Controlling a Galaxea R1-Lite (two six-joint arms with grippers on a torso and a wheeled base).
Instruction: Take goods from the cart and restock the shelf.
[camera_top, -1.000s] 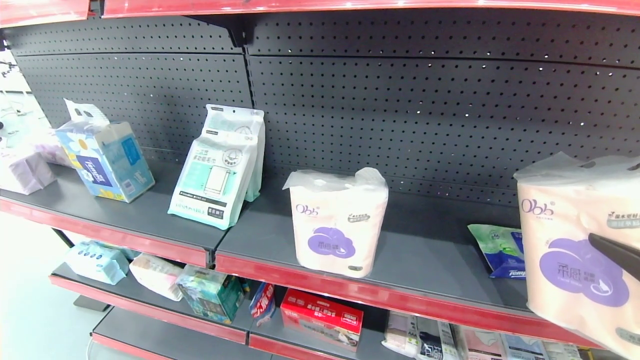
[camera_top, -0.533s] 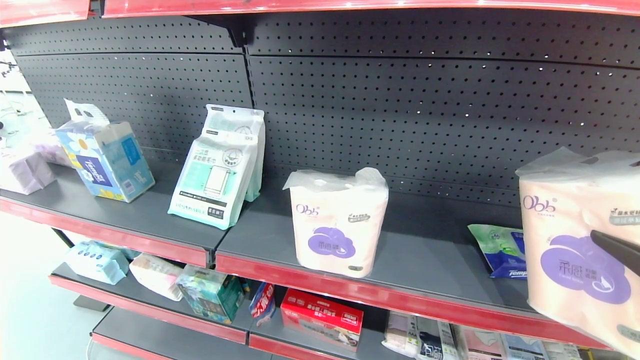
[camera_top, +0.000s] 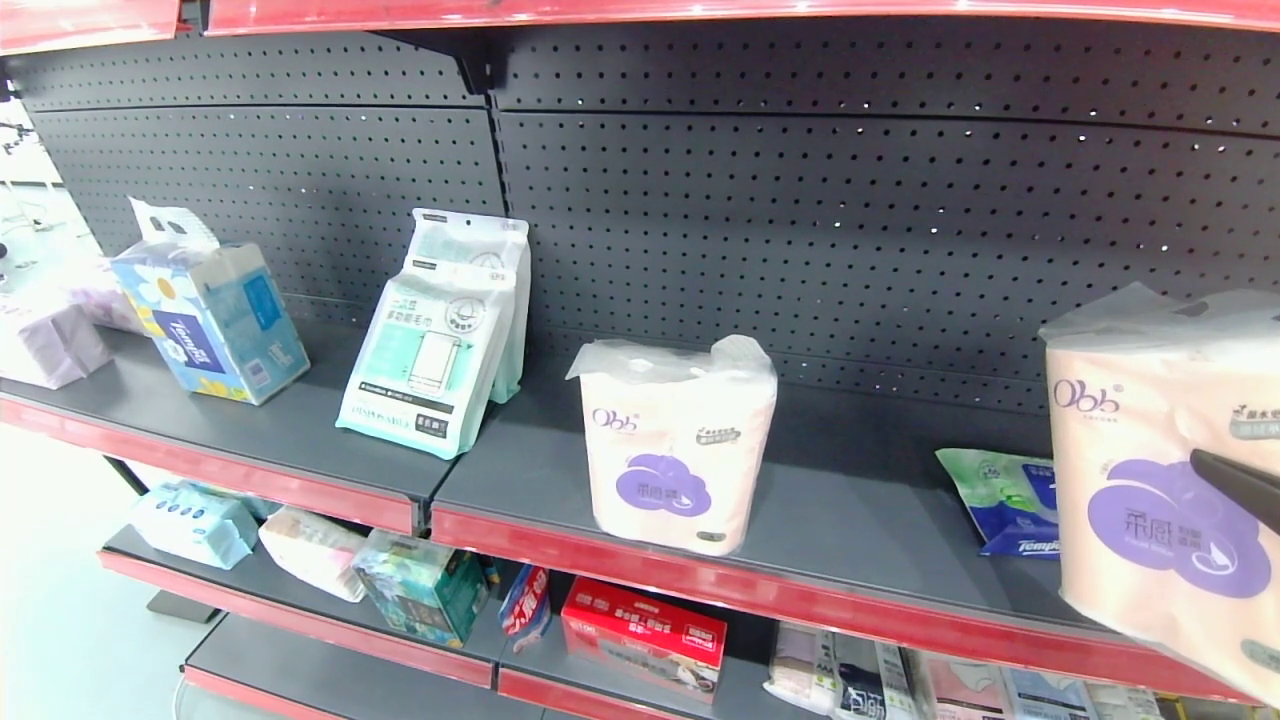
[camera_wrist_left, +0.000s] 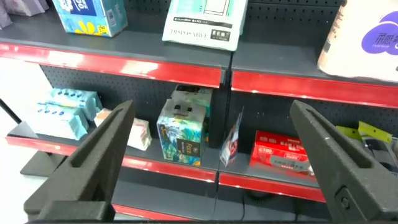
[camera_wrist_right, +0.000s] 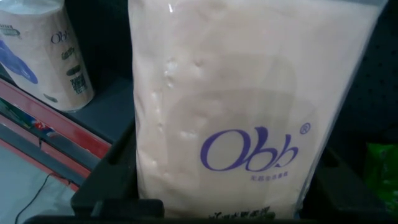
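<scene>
Peach-wrapped tissue pack hung at the right edge of the frame above the shelf's red front lip, long axis near vertical and slightly tilted, printed face toward the camera. The right gripper was clamped on its sides. The left gripper stood with fingers wide apart, facing the lower shelves.

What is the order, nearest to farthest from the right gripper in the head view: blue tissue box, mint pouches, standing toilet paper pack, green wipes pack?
From the right gripper, shut on the held toilet paper pack:
1. Green wipes pack, lying just left of it.
2. Standing toilet paper pack, mid-shelf.
3. Mint pouches, left of centre.
4. Blue tissue box, far left.
</scene>
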